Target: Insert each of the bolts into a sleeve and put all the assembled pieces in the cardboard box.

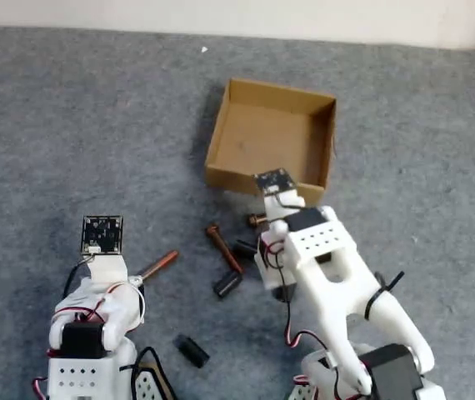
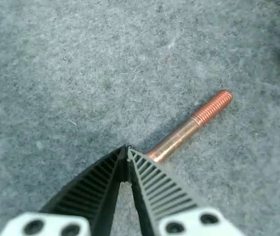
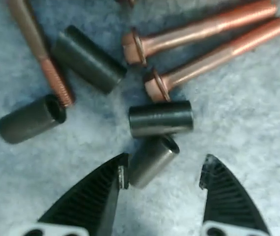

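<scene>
— The grey carpet (image 1: 71, 125) is carrying every part. Where are you working?
— I'm holding the right gripper (image 3: 165, 167) spread around a sleeve (image 3: 152, 160) near the cardboard box (image 1: 229, 179), ready to pinch it. The left gripper (image 2: 127, 155) is sitting closed farther from the box, a bolt (image 2: 189, 130) poking out from under it.

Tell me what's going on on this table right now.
Two robot arms are set over small parts scattered on a grey carpet. The right tool is open, with a dark sleeve lying between its fingers, next to more sleeves and copper bolts. The left tool is shut, its tip at one end of a separate bolt; it is not gripping it. The cardboard box sits beyond the pile.
</scene>
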Robot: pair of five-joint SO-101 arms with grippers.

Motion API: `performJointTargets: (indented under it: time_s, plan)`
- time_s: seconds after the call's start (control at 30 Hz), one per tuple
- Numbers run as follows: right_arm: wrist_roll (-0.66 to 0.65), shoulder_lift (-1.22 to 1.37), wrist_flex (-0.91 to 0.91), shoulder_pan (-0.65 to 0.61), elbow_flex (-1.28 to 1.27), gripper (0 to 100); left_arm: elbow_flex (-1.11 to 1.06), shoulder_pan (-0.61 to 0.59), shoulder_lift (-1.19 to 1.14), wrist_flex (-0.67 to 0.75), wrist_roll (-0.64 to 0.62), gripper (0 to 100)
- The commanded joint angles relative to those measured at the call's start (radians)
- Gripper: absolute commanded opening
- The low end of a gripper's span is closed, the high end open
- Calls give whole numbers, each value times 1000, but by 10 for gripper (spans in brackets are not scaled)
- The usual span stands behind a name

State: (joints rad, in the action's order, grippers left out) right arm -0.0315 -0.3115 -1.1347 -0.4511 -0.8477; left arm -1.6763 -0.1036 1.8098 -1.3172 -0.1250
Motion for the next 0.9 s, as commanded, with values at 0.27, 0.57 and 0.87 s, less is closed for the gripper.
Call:
performJointTargets:
  time_s: [0.27, 0.57, 0.87]
  plan:
    - [11, 21, 125, -12, -96, 107, -21, 16, 10, -2, 3, 6]
    - [0, -16, 51, -12, -87, 6, -21, 16, 10, -2, 3, 6]
    - [-68, -392, -51, 65, -68, 5, -21, 16, 10, -2, 3, 6]
